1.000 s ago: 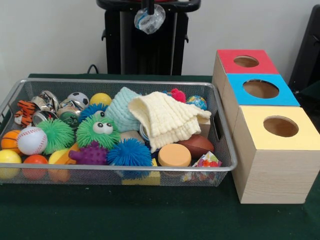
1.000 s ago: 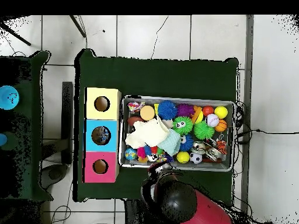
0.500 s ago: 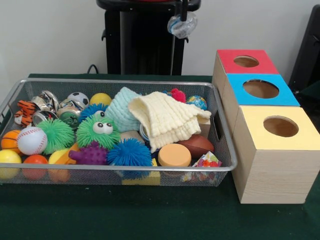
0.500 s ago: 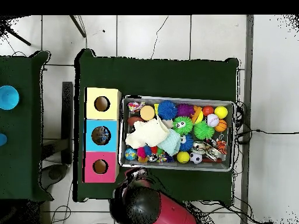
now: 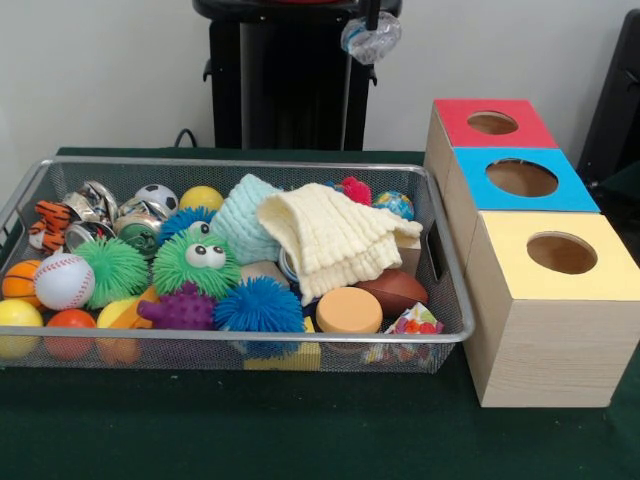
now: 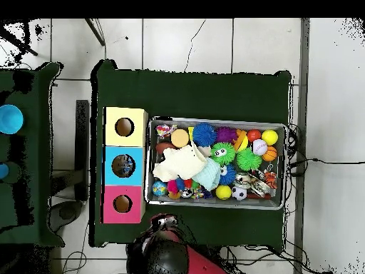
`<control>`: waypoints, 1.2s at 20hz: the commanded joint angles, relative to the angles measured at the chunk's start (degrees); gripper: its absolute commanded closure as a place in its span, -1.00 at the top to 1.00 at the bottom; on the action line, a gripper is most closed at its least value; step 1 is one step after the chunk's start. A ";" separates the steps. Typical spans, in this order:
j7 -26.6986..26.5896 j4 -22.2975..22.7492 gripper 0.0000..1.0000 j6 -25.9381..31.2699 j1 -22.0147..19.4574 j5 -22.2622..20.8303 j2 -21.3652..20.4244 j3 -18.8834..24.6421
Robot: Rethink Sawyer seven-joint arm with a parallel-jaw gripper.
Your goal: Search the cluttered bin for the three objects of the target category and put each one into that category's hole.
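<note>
the gripper [image 5: 371, 22] is cut off at the top edge, pinched on a clear bluish ball [image 5: 370, 38], up behind the mesh bin [image 5: 440, 300]. beneath the cream cloth [image 5: 335, 238] in that bin, several toys are hidden.

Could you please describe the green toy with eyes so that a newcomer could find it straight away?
Look in the wire basket on the green table, in its left half. The green spiky ball sits between a plain green spiky ball and a blue one; it has two white googly eyes.
</note>
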 commanded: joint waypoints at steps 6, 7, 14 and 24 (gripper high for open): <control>11.62 -6.04 -1.00 20.96 -1.05 -4.75 -4.52 -8.52; 13.88 -4.78 -1.00 18.39 0.11 -3.01 -3.96 -7.44; 30.27 -6.99 -1.00 16.72 11.75 0.58 0.04 -9.67; 15.55 -2.01 -1.00 -2.54 -0.17 4.51 6.37 0.68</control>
